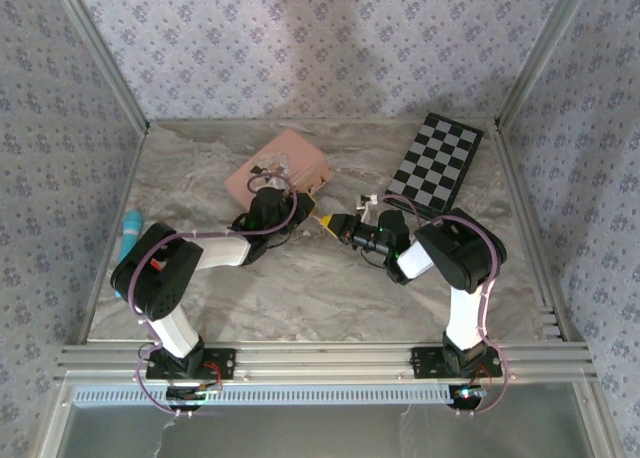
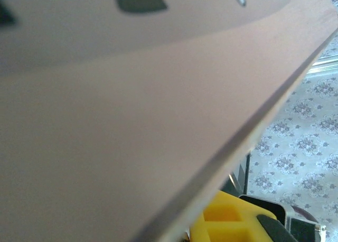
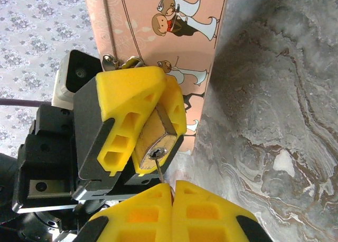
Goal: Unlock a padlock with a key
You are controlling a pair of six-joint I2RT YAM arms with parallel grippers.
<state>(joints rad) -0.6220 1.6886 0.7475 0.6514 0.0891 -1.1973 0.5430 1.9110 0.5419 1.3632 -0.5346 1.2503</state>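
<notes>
Right wrist: left hand (image 3: 143,147) clamps padlock (image 3: 155,133), key (image 3: 160,170) in its keyhole.

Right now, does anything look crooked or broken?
Nothing looks broken or spilled. The padlock sits tilted in the left gripper, and the key pinched by the right gripper goes into its keyhole at a slight slant.

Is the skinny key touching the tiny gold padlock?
Touching. In the right wrist view the thin silvery key enters the small brass padlock at its keyhole.
</notes>
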